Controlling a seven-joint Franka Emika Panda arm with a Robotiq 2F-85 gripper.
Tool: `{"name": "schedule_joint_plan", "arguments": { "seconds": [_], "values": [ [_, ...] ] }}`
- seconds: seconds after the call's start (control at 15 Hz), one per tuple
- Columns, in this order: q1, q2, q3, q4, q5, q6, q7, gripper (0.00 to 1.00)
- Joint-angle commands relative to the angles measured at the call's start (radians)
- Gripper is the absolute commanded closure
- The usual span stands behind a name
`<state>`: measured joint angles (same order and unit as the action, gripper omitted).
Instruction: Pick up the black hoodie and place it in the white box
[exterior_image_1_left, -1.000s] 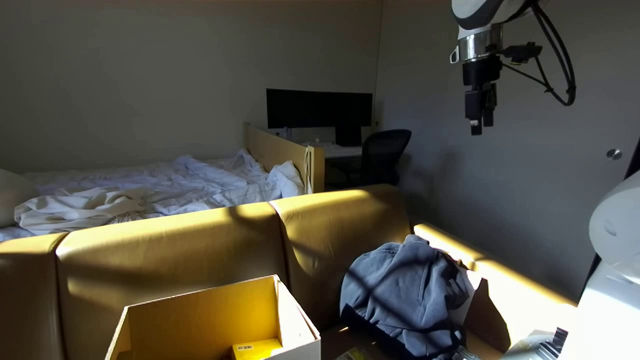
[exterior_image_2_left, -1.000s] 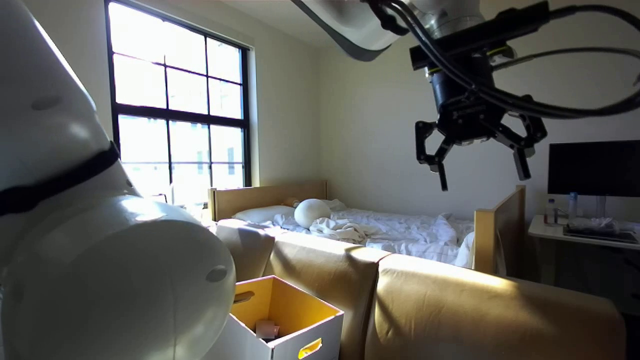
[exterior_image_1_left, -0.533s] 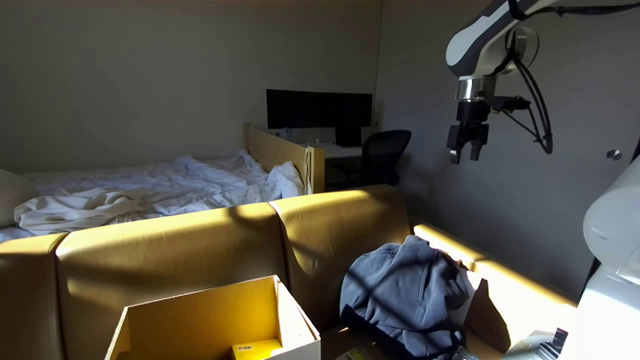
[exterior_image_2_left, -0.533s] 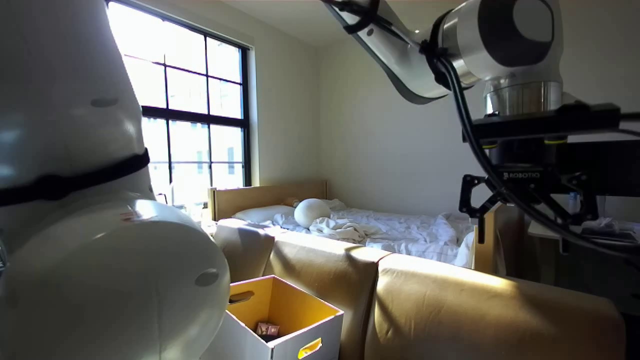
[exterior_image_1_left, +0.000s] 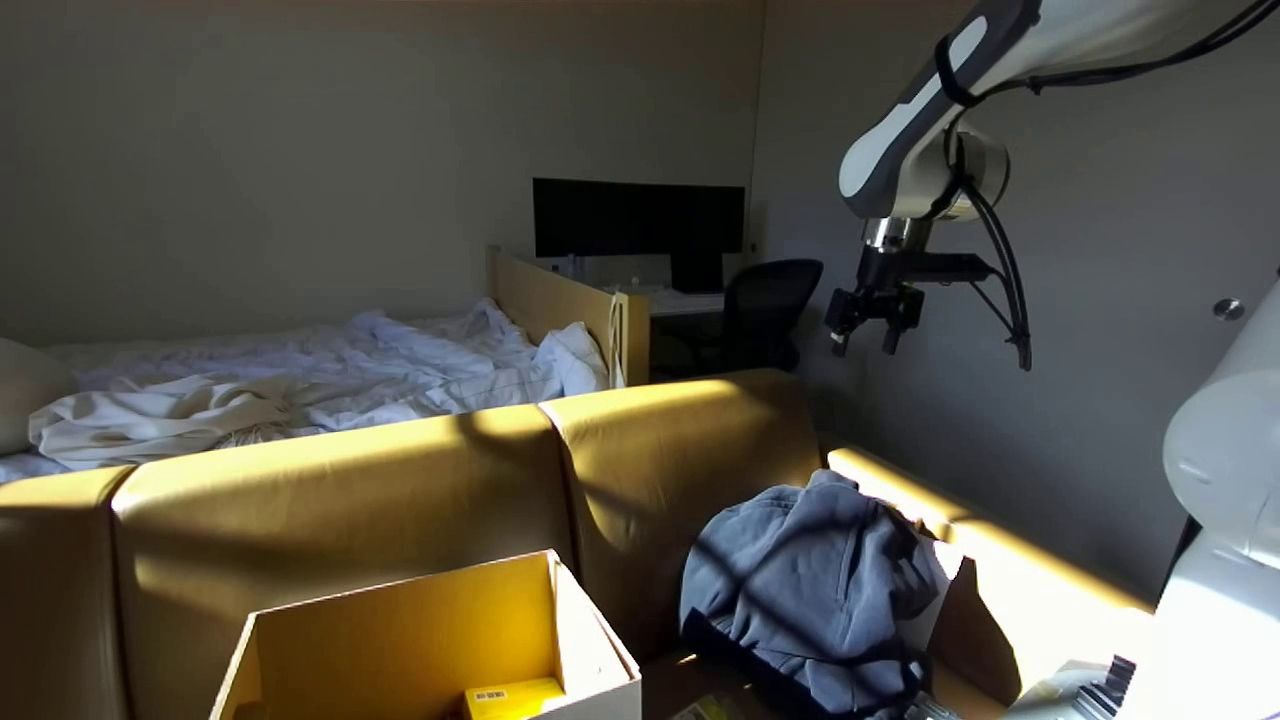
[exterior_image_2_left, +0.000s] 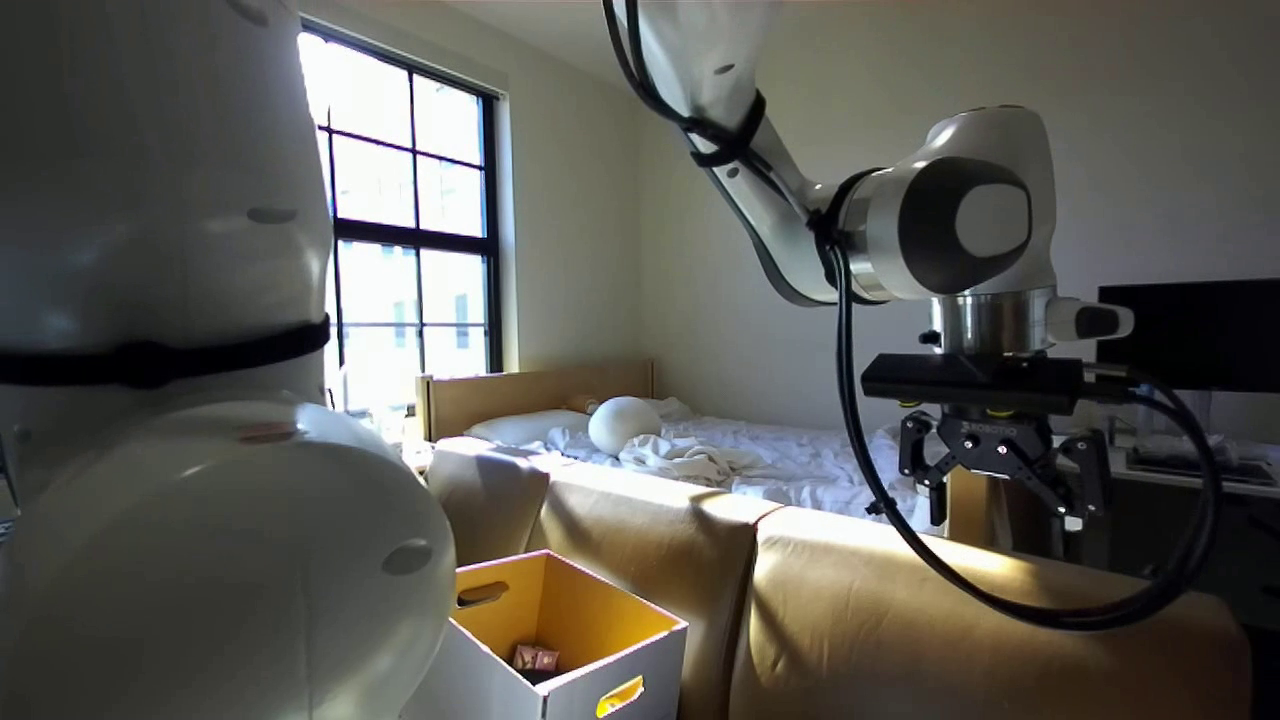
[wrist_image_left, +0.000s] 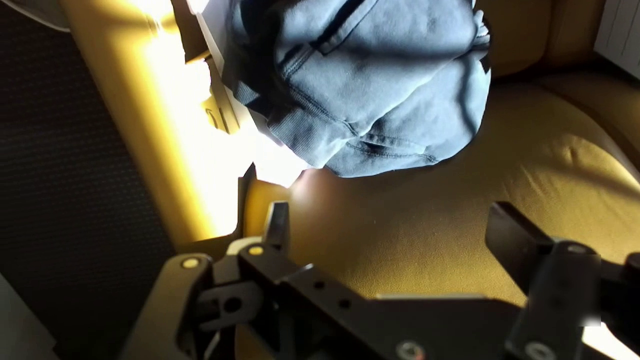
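Note:
The black hoodie (exterior_image_1_left: 800, 590) is heaped in the sofa's corner, by the armrest, and shows dark blue-grey in the sunlight. In the wrist view the hoodie (wrist_image_left: 390, 85) fills the top middle, beyond the fingertips. The white box, pale outside and yellow inside, shows its inner wall (exterior_image_1_left: 420, 640) and its outer wall (exterior_image_2_left: 655, 670); it stands on the sofa, apart from the hoodie. High above the sofa, my gripper (exterior_image_1_left: 864, 345) is open and touches nothing. Both fingers of the gripper (wrist_image_left: 390, 217) are spread wide, with only sofa leather seen between them.
A yellow package (exterior_image_1_left: 512, 697) lies inside the white box. Beside the hoodie is a pale panel (exterior_image_1_left: 935, 590) leaning near the sunlit armrest (exterior_image_1_left: 1060, 590). The sofa backrest (exterior_image_1_left: 690, 440) rises behind. A bed (exterior_image_2_left: 820, 460) and a desk chair (exterior_image_1_left: 770, 310) stand farther back.
My arm has come down, and the gripper has turned and shifted left in an exterior view, over the hoodie's end of the sofa. The jaws stay open; hoodie and box have not moved.

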<state>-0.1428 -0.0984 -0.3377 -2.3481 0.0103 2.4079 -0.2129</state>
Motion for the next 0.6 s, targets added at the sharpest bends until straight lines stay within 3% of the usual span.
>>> {"name": "schedule_joint_plan", "arguments": {
  "seconds": [0.0,0.53],
  "values": [
    [-0.034,0.001,0.031,0.001,0.004,-0.002,-0.001,0.00],
    [-0.092,0.190,0.002,0.041,0.170,0.017,-0.257,0.00]
  ]
}}
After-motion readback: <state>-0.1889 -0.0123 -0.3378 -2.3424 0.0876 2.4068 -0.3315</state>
